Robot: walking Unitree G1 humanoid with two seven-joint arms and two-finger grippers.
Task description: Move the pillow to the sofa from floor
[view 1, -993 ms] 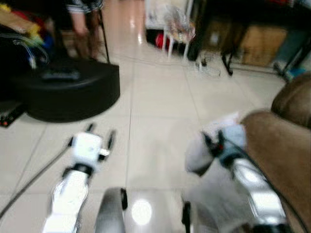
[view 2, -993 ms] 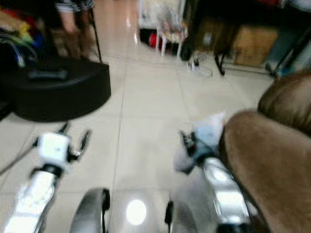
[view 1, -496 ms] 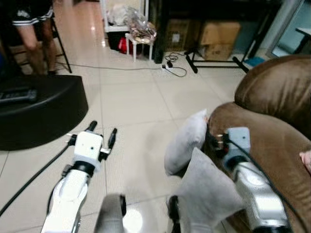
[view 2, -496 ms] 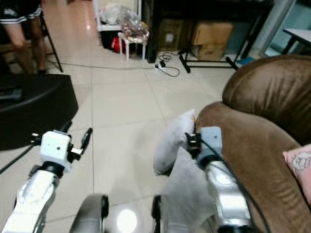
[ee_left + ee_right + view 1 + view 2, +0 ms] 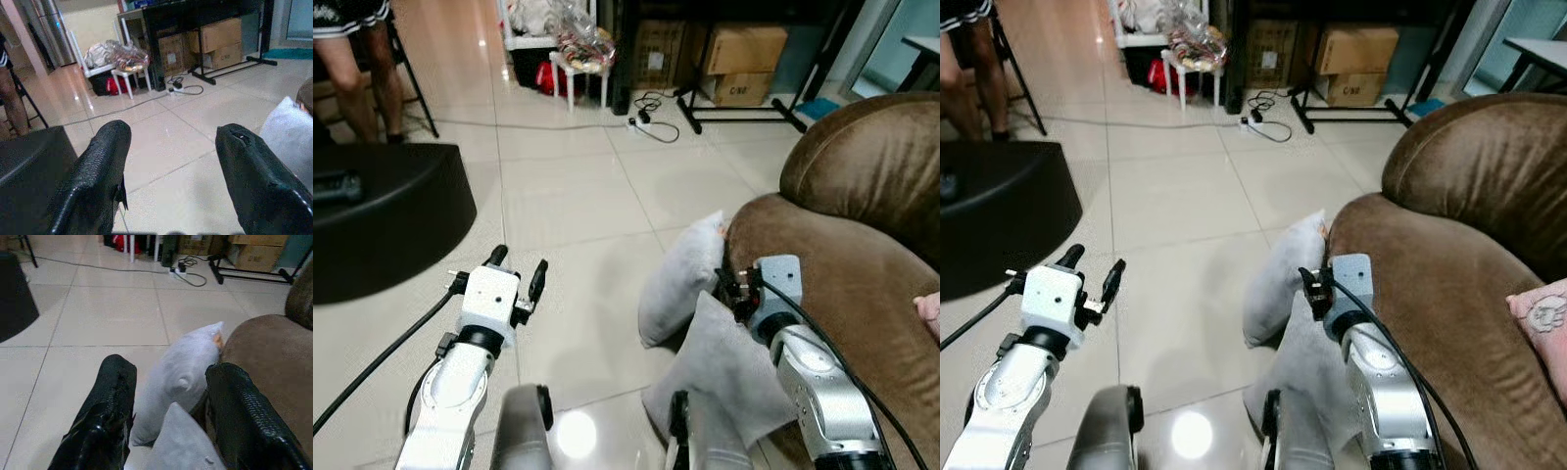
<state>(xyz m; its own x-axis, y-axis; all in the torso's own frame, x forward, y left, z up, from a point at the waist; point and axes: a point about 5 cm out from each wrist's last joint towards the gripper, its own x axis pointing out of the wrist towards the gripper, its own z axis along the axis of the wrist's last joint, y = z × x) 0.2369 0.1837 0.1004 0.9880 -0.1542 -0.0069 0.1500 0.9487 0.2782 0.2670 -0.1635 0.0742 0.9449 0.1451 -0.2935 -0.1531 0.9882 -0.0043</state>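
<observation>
Now the picture has settled after the blur of a second ago, and the grey pillow (image 5: 680, 279) can be read plainly: it stands on edge on the pale tiled floor (image 5: 578, 206), right of centre in the left eye view, leaning against the rounded arm of the brown sofa (image 5: 847, 264). A second grey pillow (image 5: 724, 367) lies lower in the frame, just in front of it and partly under the right arm. Both have drifted slightly toward the middle of the view over the last half second, but the whole room shifted with them, so that is the head camera moving, not the pillows.

The right gripper (image 5: 168, 416) hangs just above the nearer pillow with its two black fingers (image 5: 110, 406) spread wide, holding nothing; the standing pillow shows in the gap between them. The left gripper (image 5: 517, 270) sits in the lower left, over bare tile, also spread wide and empty.

Farther out, a black rounded seat (image 5: 386, 220) fills the left edge, a person's legs (image 5: 357, 73) stand at the upper left, and cardboard boxes (image 5: 744, 59) sit along the top.

With the view steady and the sofa close, the approach looks finished, but no pillow is gripped yet; the lift is all still to do.
</observation>
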